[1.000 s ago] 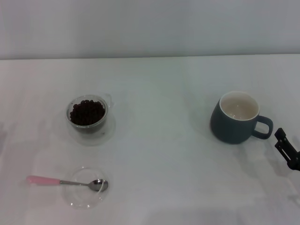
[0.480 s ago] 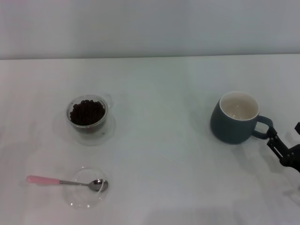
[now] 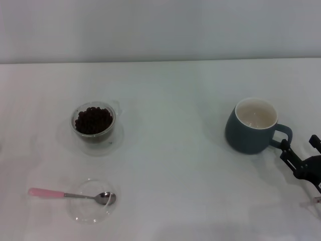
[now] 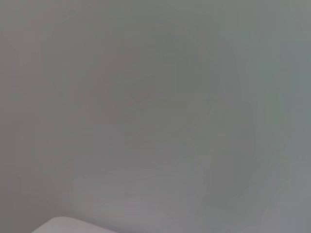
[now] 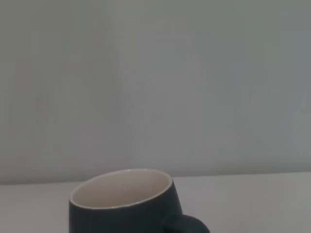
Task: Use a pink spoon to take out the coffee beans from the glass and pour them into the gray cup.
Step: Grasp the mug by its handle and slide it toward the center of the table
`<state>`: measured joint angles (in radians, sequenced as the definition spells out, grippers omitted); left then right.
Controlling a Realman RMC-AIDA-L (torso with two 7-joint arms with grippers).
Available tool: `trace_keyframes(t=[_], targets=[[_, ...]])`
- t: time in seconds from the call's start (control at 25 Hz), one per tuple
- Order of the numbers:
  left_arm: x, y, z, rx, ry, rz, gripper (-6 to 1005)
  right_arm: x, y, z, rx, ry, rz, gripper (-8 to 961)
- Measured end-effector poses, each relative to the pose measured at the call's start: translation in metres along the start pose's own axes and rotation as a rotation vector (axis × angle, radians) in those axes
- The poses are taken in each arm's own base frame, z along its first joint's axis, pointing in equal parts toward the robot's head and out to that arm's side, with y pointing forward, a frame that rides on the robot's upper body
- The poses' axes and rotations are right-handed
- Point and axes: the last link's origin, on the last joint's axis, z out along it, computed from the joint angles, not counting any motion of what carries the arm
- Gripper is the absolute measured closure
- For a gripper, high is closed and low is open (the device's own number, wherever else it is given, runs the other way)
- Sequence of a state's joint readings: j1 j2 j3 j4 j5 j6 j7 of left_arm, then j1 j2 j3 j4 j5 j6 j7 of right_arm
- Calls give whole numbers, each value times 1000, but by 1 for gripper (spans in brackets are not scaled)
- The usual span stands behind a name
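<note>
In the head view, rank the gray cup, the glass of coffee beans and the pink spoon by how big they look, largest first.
1. The gray cup, plainly the bulkiest.
2. The glass and the pink spoon are hard to separate: the spoon is longer but very thin and lies nearer the camera, while the glass covers more area.

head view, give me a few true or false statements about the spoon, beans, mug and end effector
1. The pink spoon lies with its bowl in the clear glass dish. True.
2. The coffee beans are in the gray cup. False: they fill the glass; the cup's inside shows only cream-white.
3. The right end effector is beside the cup's handle, fingers apart. True.
4. The left end effector holds the spoon. False: it is not in view and the spoon lies untouched.
5. The gray cup lies on its side. False: it stands upright.
</note>
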<state>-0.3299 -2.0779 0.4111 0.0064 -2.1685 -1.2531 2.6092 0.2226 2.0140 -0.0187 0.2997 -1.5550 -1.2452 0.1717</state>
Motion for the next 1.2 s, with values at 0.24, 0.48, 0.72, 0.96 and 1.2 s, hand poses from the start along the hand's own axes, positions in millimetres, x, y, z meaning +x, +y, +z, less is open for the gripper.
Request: trace_keyframes(t=[0.24, 0.48, 0.72, 0.96, 1.2], targets=[[3, -4, -8, 1, 26, 7, 300, 1, 0, 12, -4, 38, -11, 148], [4, -6, -9, 1, 30, 11, 300, -2, -3, 22, 17, 45, -7, 151], [5, -8, -10, 6, 33, 16, 300, -6, -8, 29, 55, 35, 9, 154], [9, -14, -13, 16, 44, 35, 299, -11, -8, 37, 64, 22, 16, 157], [13, -18, -15, 22, 59, 46, 299, -11, -6, 53, 61, 69, 13, 180]])
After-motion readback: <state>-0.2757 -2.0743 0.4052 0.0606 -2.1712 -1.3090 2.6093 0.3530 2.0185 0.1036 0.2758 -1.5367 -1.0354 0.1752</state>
